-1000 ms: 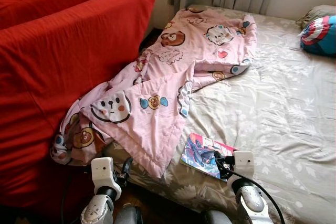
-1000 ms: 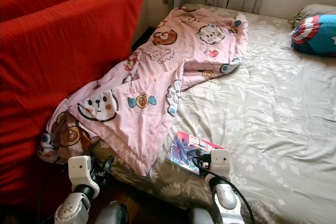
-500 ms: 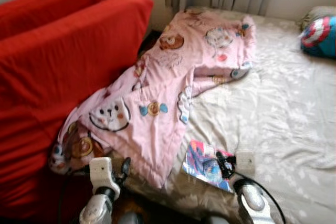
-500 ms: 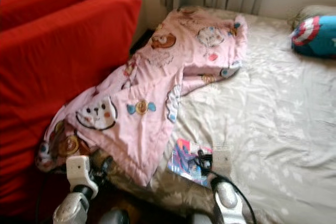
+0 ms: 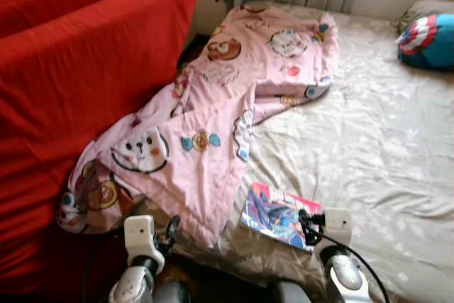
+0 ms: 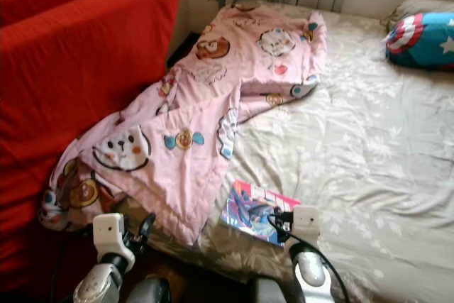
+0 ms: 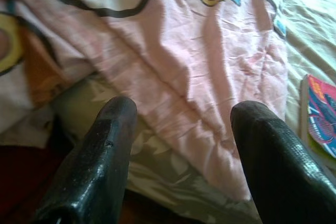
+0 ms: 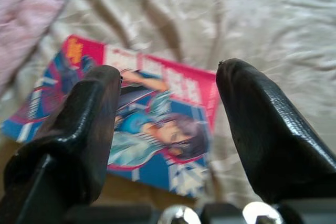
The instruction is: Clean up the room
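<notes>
My right gripper [image 8: 168, 124] hung spread wide over the glossy pink-and-blue comic book [image 5: 275, 213] lying near the grey bed's [image 5: 383, 133] front edge, beside the pink cartoon-print quilt [image 5: 206, 125]; my left gripper [image 7: 181, 150], fingers also parted, faced that quilt's hem.

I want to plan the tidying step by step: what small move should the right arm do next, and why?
Probably ease the right tool down onto the colourful pink-and-blue comic book: its fingers stand open just above the cover, which lies flat on the beige floral bedsheet near the edge.
</notes>
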`<state>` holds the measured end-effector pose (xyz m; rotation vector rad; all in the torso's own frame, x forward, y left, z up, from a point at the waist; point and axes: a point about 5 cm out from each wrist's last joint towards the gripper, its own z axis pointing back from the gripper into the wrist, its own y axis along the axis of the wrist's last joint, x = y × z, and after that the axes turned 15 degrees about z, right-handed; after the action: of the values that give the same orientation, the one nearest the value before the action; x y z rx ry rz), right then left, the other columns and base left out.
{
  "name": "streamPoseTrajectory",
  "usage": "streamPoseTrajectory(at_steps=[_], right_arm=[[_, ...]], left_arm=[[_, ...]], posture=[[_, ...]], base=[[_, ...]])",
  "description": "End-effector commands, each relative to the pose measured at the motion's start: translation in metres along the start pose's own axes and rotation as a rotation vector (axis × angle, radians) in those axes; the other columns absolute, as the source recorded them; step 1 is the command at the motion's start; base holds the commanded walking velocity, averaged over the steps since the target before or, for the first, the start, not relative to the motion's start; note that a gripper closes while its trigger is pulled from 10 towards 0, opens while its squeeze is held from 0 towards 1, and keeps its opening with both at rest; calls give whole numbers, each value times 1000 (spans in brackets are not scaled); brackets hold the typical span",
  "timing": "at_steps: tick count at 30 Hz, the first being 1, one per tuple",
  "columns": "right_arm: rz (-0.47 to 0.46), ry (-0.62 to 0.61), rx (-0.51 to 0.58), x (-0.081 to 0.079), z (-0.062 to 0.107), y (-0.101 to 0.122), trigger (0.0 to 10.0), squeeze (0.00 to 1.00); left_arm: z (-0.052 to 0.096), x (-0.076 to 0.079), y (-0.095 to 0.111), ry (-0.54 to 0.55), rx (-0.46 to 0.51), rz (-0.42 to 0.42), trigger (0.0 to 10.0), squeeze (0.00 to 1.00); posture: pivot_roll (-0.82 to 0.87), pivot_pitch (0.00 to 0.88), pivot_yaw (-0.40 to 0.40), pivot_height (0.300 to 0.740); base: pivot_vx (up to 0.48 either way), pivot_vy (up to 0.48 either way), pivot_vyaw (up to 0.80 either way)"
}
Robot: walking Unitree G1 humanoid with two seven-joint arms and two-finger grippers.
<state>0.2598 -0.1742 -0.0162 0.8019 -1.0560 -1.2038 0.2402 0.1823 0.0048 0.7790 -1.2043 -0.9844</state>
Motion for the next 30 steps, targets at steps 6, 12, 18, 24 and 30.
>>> streamPoseTrajectory(at_steps=[6,12,18,24,30], right_arm=[[-31,-39,-104,5,1,-11,10000,0],[-52,-53,-80,6,2,-11,10000,0],[-65,-53,-84,4,1,-10,10000,0],[-185,-125,-91,20,-5,-4,10000,0],[-259,-119,-46,28,-13,7,10000,1000]], left_arm=[[5,-3,3,-8,-6,-22,10000,0],[2,-2,6,-26,-12,-44,10000,0],[1,0,10,-42,-11,-54,10000,0],[6,0,8,-55,-25,-72,10000,0],[9,-3,9,-54,-33,-84,10000,0]], posture=[[-9,209,39,626],[-5,220,50,612],[9,239,64,612],[28,247,84,612],[37,251,96,612]], base=[[0,0,0],[0,0,0],[0,0,0],[0,0,0],[0,0,0]])
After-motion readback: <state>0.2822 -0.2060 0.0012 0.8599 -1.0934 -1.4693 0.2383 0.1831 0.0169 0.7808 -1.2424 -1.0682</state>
